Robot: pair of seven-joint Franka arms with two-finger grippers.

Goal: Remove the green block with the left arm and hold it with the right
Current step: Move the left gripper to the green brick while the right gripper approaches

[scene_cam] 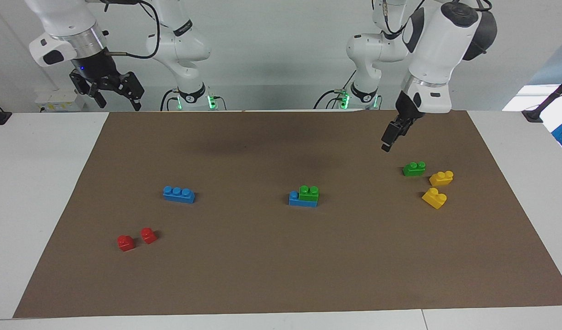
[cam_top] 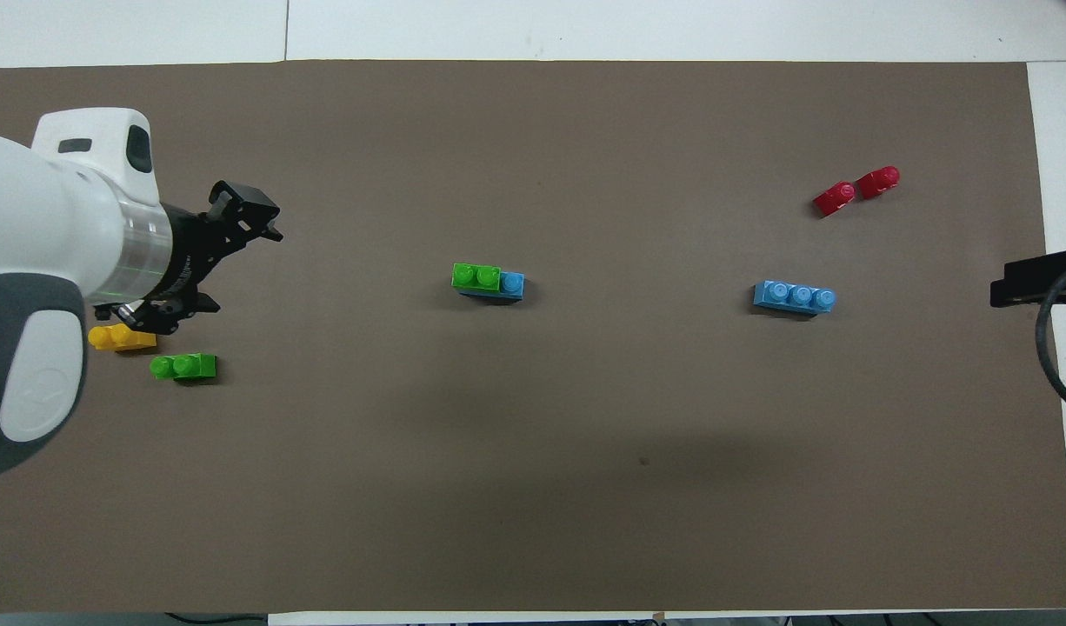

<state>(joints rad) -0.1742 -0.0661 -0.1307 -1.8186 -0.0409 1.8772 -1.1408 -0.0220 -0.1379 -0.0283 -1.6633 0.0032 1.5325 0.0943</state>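
Hovering with both grippers empty, we have the green block [scene_cam: 309, 193] still seated on its blue brick [scene_cam: 301, 199] mid-mat.

Facing view: our left gripper [scene_cam: 389, 140] hangs open over the brown mat [scene_cam: 281, 275], above bare mat beside a loose green brick [scene_cam: 414, 168] and two yellow bricks [scene_cam: 438, 188] at the left arm's end; our right gripper [scene_cam: 113, 94], jaws apart, waits above the mat's corner by its own base. Overhead view: the left gripper [cam_top: 237, 226] covers one yellow brick; the green block [cam_top: 476, 276] sits mid-mat, between it and a second blue brick [cam_top: 794, 296] and two red bricks [cam_top: 856, 189]; the right gripper [cam_top: 1033, 278] shows at the mat's edge.
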